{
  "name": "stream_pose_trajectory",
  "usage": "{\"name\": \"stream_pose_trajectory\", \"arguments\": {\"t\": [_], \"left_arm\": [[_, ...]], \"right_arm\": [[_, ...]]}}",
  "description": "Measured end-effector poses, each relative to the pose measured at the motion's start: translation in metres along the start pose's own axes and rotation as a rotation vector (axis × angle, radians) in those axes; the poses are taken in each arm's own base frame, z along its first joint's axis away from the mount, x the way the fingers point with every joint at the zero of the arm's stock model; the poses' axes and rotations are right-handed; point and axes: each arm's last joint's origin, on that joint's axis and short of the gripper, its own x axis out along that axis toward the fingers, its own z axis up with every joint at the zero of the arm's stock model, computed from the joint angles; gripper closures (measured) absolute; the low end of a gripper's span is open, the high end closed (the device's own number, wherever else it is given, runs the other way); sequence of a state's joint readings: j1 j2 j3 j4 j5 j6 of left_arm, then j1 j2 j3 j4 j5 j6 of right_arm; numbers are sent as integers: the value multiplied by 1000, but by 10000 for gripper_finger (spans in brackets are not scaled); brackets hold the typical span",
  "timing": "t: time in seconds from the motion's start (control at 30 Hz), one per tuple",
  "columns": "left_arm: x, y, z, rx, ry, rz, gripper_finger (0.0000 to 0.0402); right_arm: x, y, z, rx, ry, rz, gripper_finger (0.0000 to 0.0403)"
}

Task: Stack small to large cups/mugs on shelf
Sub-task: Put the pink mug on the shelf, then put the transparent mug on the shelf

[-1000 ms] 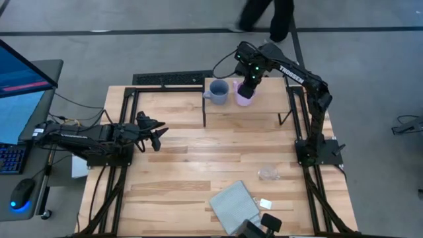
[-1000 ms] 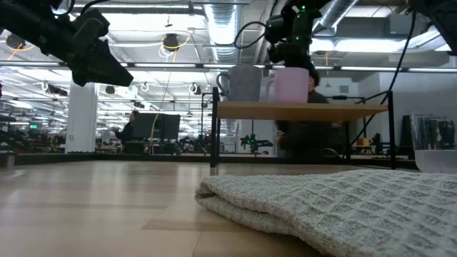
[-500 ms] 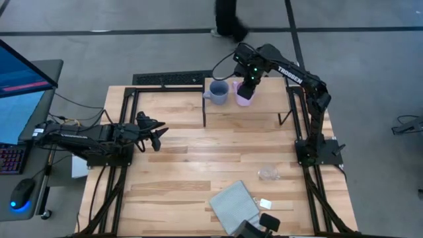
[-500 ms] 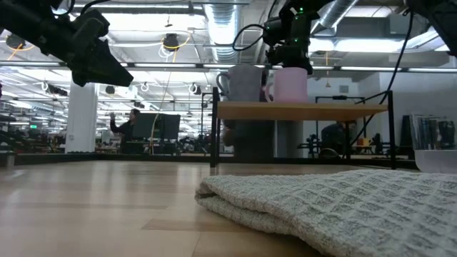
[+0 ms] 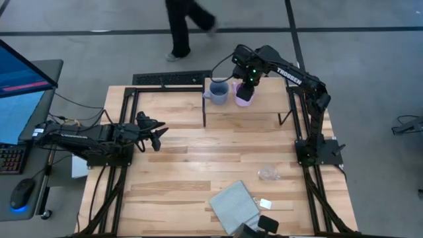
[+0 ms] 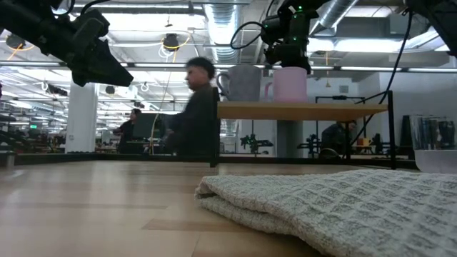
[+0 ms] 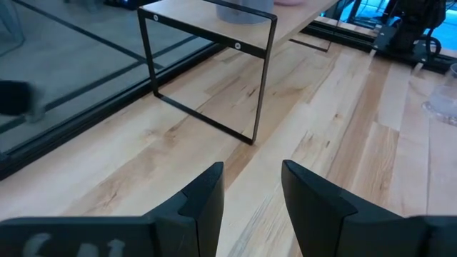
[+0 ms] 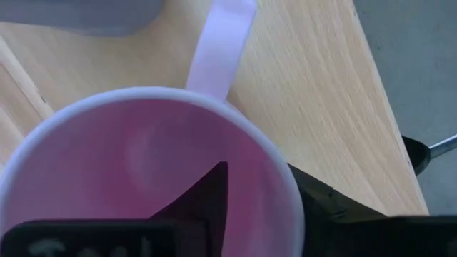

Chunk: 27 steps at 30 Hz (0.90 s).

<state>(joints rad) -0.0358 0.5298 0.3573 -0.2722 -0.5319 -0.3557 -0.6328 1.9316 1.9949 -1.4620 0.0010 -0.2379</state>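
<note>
The wooden surface (image 5: 178, 165) fills the middle of the high view. The shelf (image 5: 264, 106), a light-wood top on thin black legs, stands at its upper centre.

On the shelf the blue-grey mug (image 5: 219, 92) sits on the left with its handle pointing left. The pink mug (image 5: 244, 94) is just to its right, close by, though I can't tell if they touch. Both stand upright. In the right wrist view the pink mug (image 8: 143, 171) shows a bare pink inside, with nothing in it except one of the robot's fingers. Its pale handle sticks out toward the blue-grey one.

The right gripper (image 5: 247, 84) is over the pink mug. It is opening at the rim, with one finger inside the cup and the other down the outside wall.

The folded grey cloth (image 5: 234, 205) lies at lower centre of the high view. The clear cup (image 5: 268, 174) stands on the surface at lower right, well apart from the shelf and looks empty.

The left gripper (image 5: 158, 135) hangs above the surface at centre-left, its fingers (image 7: 202, 196) spread apart and holding nothing. A person (image 6: 196, 111) walks past in the room behind, left of centre in the low view.
</note>
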Motion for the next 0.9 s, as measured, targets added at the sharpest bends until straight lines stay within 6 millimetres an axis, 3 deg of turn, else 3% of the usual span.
{"name": "stream_pose_trajectory", "arguments": {"t": [0.4,0.7,0.9], "left_arm": [[0,0,0,0,-1,4,270],[0,0,0,0,-1,4,270],[0,0,0,0,-1,4,270]], "right_arm": [[-8,2,-1,-11,-5,-2,205],[-41,1,0,-28,-92,-28,212],[-52,2,-2,-29,-101,-33,221]]}}
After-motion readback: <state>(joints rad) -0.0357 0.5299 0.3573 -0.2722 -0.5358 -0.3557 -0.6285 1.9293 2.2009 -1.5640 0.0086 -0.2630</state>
